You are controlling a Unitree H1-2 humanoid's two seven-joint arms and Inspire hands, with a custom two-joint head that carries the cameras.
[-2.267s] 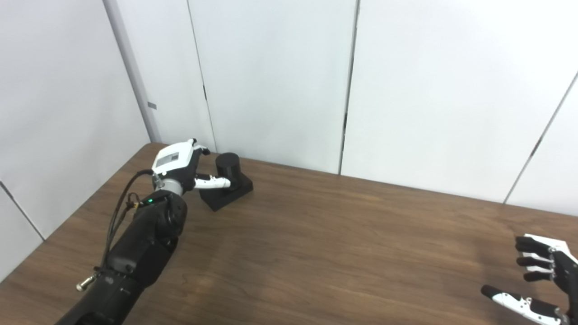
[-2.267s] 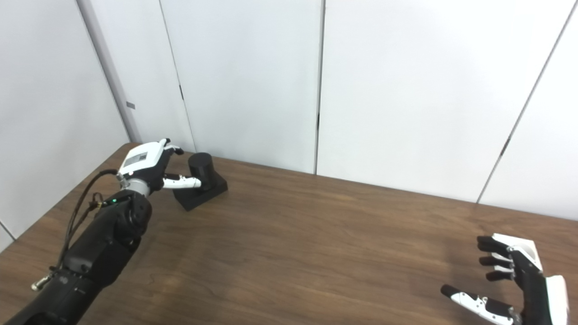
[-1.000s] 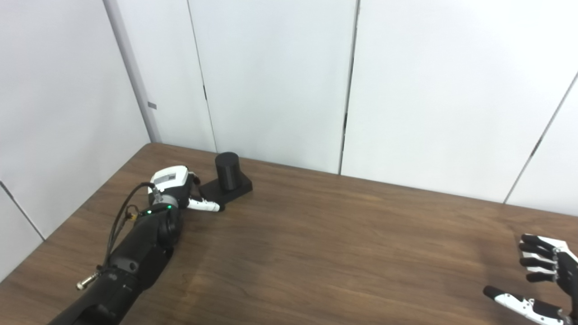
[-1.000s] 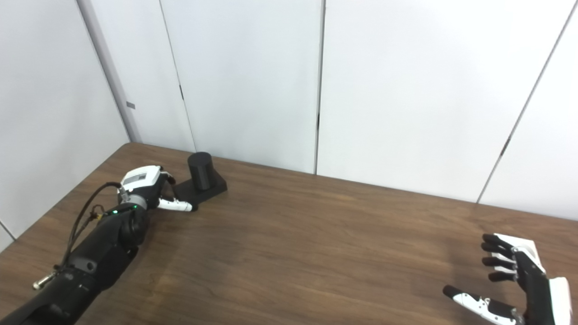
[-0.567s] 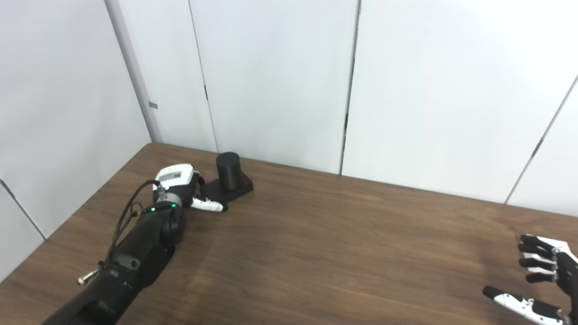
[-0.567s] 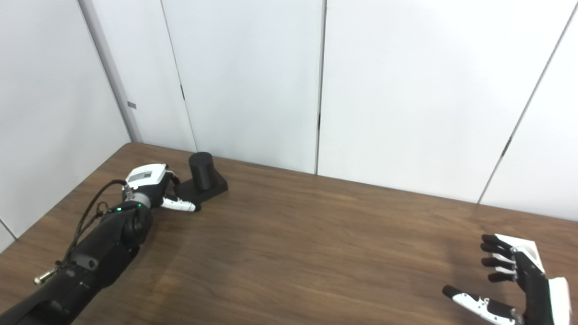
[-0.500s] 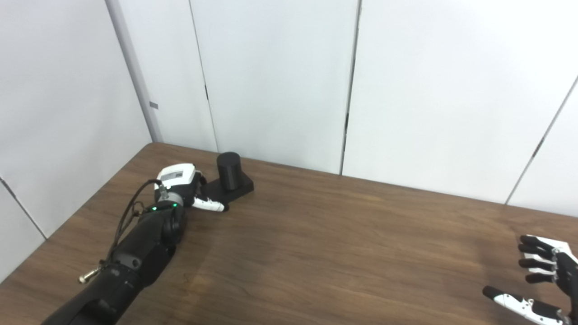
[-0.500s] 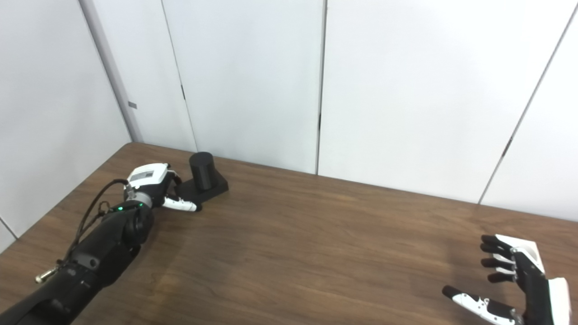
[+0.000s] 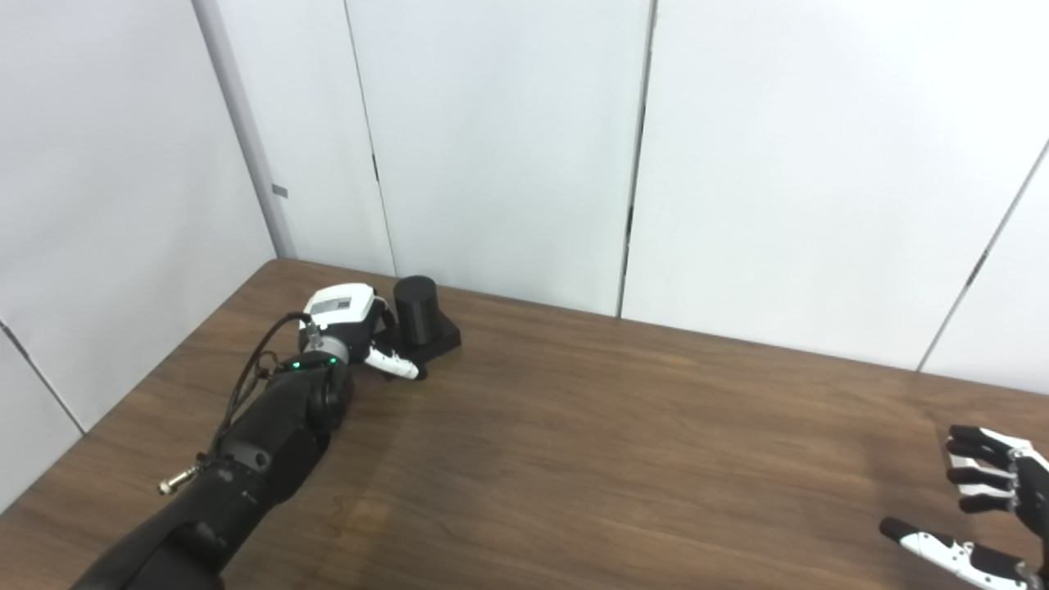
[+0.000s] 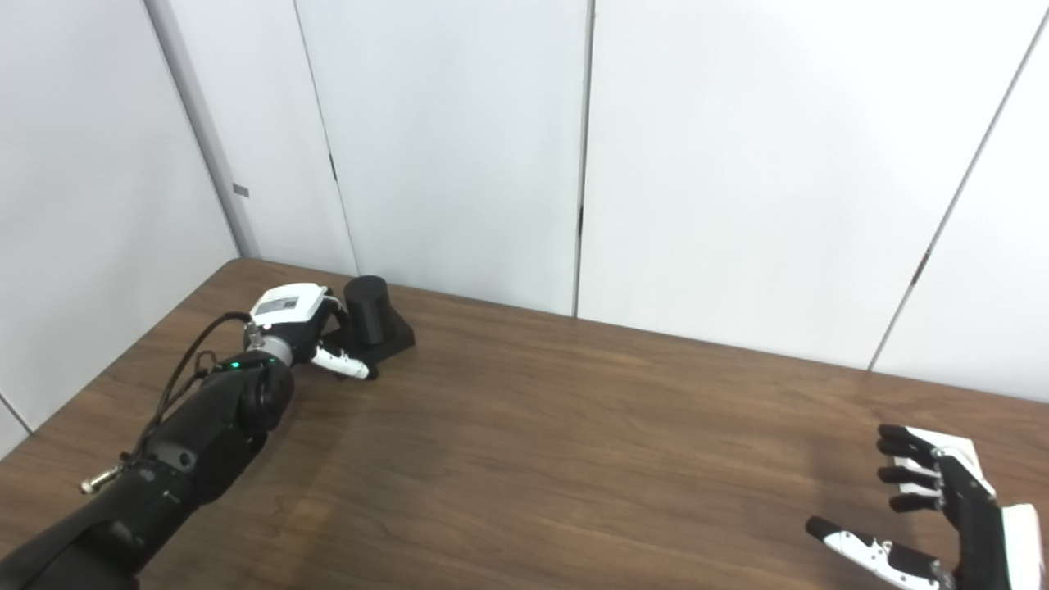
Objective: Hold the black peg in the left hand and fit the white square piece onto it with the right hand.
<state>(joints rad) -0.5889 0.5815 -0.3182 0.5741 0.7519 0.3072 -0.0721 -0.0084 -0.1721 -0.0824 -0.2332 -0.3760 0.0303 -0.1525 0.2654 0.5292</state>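
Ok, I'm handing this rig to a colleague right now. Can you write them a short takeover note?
Left hand: low on the table, at the base of the black peg; whether it grips is unclear.
Right hand: open, fingers spread, holding nothing, above the white square piece, which lies flat at the right edge.
Done: nothing lifted; the peg stands on the table.
Left: grasp and hold the peg, pick up the white piece, fit it on.
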